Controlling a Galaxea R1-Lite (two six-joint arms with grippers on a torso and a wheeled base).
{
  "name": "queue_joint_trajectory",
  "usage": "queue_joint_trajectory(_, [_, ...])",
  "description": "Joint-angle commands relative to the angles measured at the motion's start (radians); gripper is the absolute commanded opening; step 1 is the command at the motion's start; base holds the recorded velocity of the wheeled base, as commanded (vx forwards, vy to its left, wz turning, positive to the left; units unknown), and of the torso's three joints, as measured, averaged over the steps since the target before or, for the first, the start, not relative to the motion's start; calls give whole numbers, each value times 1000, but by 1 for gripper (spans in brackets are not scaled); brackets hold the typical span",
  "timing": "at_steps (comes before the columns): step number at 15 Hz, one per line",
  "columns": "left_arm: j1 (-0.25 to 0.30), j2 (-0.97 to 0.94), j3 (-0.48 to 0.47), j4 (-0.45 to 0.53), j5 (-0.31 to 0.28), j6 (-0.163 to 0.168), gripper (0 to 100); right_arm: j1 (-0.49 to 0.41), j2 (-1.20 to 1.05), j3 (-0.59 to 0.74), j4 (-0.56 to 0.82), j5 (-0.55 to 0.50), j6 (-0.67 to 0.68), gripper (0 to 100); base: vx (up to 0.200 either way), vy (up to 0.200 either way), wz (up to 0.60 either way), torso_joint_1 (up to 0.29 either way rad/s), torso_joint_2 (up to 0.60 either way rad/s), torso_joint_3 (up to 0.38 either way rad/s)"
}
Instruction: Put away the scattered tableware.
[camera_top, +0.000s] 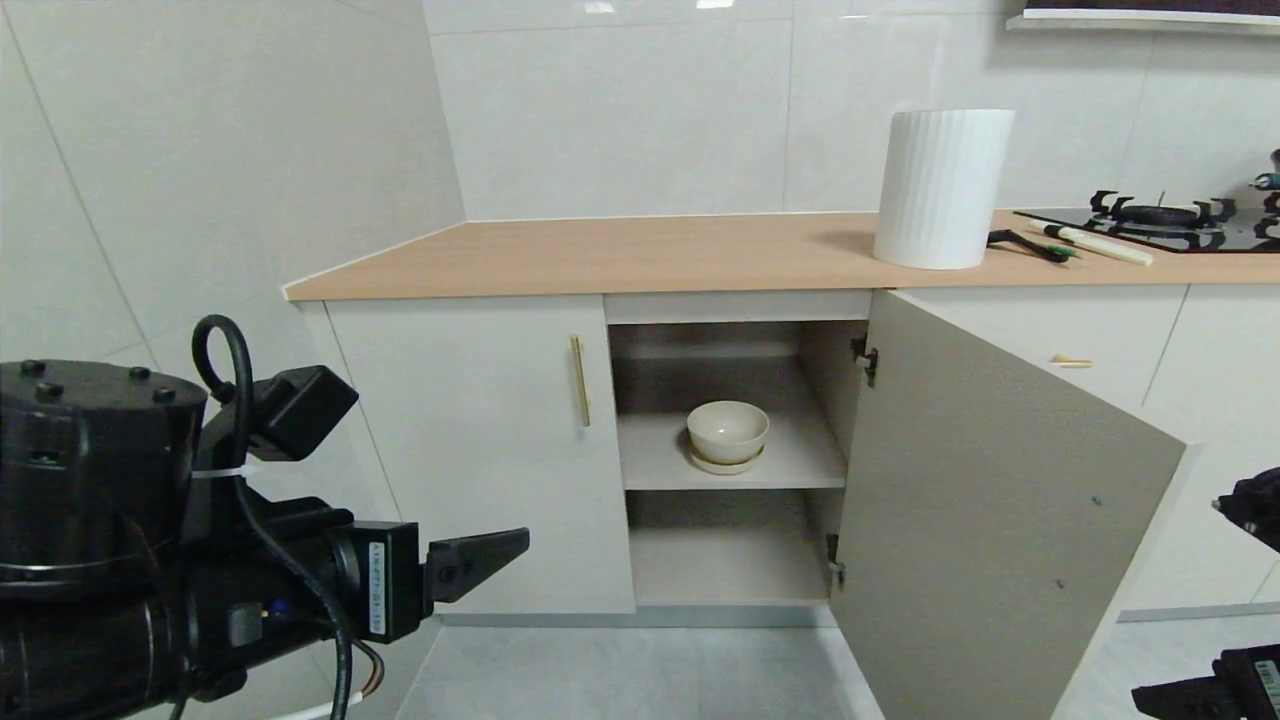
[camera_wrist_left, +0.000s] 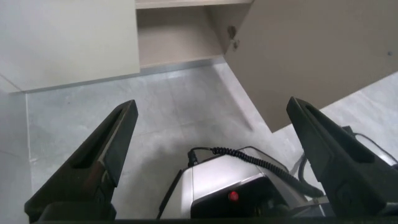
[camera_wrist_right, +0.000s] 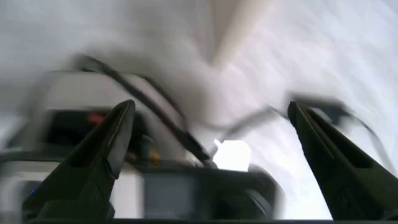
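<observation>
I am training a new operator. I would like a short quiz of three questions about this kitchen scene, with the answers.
1. True or false: the bowl stands on the bottom level of the cabinet.
2. What stands on the countertop above the open door? A) a kettle; B) a white ribbed container; C) a stack of cups.
3. Fill in: the left end effector and the right end effector are both ____ and hold nothing.

Key: 1 false, since it sits on a small plate on the shelf above the bottom level; 2 B; 3 open.
</observation>
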Motion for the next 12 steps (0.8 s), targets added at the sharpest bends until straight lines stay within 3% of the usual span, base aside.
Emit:
queue_joint_trajectory(1, [0,2,2,0,1,-1,100,-60,-12,-27,18,-59,-9,100,0,0,0,0,0,0])
queue_joint_trajectory(3, [0,4,2,0,1,-1,100,-205,7,-33,16,-143,-58,100,0,0,0,0,0,0])
queue_joint_trajectory(6, [0,6,2,0,1,-1,100,-389,11,-56,-8,-148,-144,100,0,0,0,0,0,0])
queue_joint_trajectory(9, [0,4,2,0,1,-3,100,-532,88,-31,-206,-148,-176,100,0,0,0,0,0,0])
queue_joint_trajectory(12, [0,4,0,0,1,-3,100,-564,163,-4,-341,-139,-173,100,0,0,0,0,0,0])
